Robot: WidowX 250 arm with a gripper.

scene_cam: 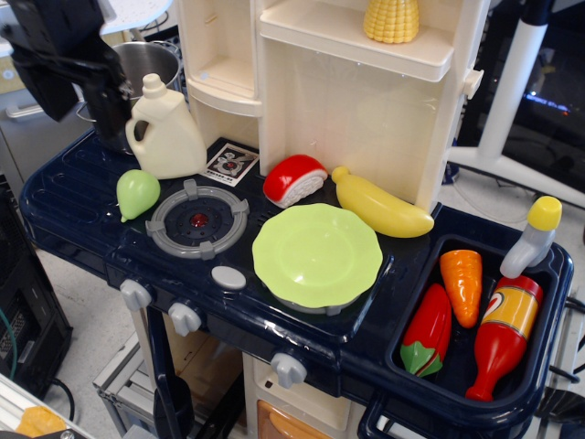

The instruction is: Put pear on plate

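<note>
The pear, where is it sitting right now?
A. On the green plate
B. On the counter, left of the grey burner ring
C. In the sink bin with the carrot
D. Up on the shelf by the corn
B: the pear lies on the dark counter just left of the burner ring, while the plate holds nothing.

Looks like a robotics lab or workshop with a kids' toy kitchen set up as the test bench, not a real kitchen. The dark blue plastic counter (73, 206) has a fake grey burner ring (197, 220) and chunky grey knobs (184, 317) along the front edge, plus a cream plastic shelf unit (366, 101) behind. All the food is plastic: corn (391, 18) at the top of the frame, a banana (382, 205) mid-frame, a carrot (462, 284) lower right. Around the edges you get white metal framing (507, 87) on the upper right, a bare floor, and dark equipment with cabling (23, 320) on the lower left.
</note>
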